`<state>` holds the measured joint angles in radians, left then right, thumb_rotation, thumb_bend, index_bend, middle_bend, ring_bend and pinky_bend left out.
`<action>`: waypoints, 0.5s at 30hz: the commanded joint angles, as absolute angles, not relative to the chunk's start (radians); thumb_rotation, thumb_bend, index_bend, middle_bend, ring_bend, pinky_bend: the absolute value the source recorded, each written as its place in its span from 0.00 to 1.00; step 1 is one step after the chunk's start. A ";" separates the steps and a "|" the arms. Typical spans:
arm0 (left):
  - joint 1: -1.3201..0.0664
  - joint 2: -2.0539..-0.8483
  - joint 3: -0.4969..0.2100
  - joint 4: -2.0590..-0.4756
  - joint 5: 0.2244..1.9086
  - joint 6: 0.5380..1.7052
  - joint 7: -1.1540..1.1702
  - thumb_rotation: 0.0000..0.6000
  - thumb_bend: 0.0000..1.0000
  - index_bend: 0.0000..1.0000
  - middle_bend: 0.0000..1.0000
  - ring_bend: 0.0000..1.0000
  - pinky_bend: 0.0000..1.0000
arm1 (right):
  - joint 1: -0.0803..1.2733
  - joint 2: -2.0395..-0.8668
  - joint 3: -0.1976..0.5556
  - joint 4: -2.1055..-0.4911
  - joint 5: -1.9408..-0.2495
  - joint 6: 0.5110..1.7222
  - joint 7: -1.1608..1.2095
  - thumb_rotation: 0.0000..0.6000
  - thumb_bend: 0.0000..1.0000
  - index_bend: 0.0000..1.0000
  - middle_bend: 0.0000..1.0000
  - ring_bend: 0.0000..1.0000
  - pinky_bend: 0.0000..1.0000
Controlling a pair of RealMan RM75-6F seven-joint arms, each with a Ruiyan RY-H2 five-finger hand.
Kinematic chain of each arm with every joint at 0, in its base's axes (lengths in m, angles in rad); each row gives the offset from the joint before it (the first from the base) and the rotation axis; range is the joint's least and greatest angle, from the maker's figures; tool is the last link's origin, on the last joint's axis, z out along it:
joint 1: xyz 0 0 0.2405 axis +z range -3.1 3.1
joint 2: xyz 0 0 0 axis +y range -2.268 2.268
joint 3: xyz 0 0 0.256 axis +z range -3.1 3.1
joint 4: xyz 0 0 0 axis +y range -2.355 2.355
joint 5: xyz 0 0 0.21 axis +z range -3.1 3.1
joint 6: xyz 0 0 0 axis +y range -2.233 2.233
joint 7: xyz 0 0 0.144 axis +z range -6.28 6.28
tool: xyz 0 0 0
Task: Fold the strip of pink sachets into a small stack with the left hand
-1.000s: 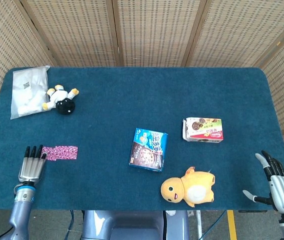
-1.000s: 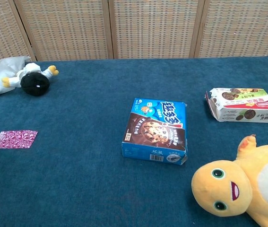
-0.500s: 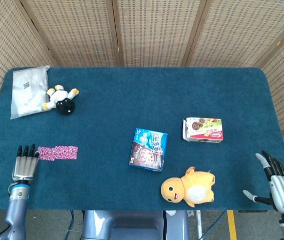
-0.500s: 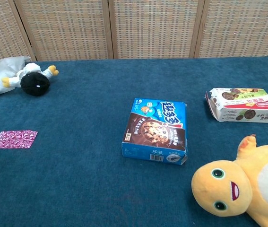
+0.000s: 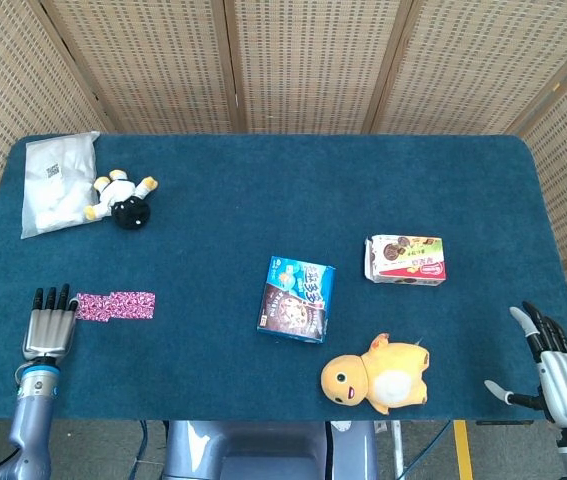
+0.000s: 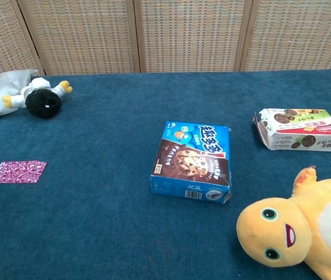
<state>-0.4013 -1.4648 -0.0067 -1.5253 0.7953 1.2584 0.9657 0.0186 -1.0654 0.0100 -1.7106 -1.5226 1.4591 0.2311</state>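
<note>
The left hand (image 5: 48, 328) has moved left but is still at the pink sachet strip's left end, fingers spread, empty; folding looks unfinished.

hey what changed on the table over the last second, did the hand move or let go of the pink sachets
The left robot hand moved toward the table's left edge, a fingertip still at the left end of the pink sachet strip, which lies flat. The right robot hand, boxes and toys did not move.

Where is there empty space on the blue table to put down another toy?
Bare cloth runs along the far edge and between the penguin toy and blue cookie box. It is crowded near the yellow plush, small snack box, and around the pink sachets by the left hand.
</note>
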 commanded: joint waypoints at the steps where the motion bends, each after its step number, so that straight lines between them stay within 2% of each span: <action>1: -0.404 -1.463 -0.010 -1.548 0.814 1.264 0.954 1.00 0.95 0.16 0.00 0.00 0.00 | 0.018 -1.066 0.010 -1.710 -1.523 1.460 0.231 1.00 0.11 0.04 0.00 0.00 0.00; 10: -0.433 -1.495 -0.013 -1.642 0.811 1.298 1.028 1.00 0.95 0.15 0.00 0.00 0.00 | 0.017 -1.062 0.010 -1.710 -1.522 1.461 0.241 1.00 0.10 0.04 0.00 0.00 0.00; 15: -0.449 -1.524 -0.010 -1.667 0.801 1.313 1.070 1.00 0.91 0.08 0.00 0.00 0.00 | 0.017 -1.059 0.012 -1.708 -1.519 1.460 0.254 1.00 0.11 0.04 0.00 0.00 0.00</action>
